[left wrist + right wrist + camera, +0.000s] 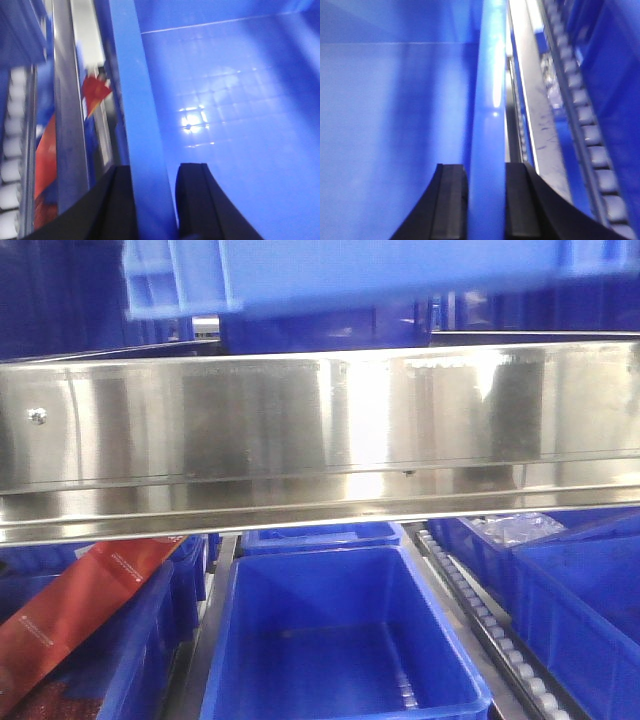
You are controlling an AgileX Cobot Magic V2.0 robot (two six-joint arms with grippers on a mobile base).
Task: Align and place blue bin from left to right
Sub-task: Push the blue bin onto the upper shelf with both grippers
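The blue bin (pixel 350 270) hangs blurred at the top of the front view, above the steel shelf beam; neither gripper shows there. In the left wrist view my left gripper (pixel 155 172) is shut on the bin's left rim (pixel 137 100), one finger outside the wall and one inside over the bin's bare floor (pixel 225 110). In the right wrist view my right gripper (pixel 486 172) is shut on the bin's right rim (pixel 490 100), again with a finger on each side of the wall.
A wide steel beam (pixel 320 430) crosses the front view. Below it stand an empty blue bin (pixel 340 640), a bin with a red bag (pixel 70 610) at left, a roller track (pixel 490 630) and further blue bins (pixel 580 610) at right.
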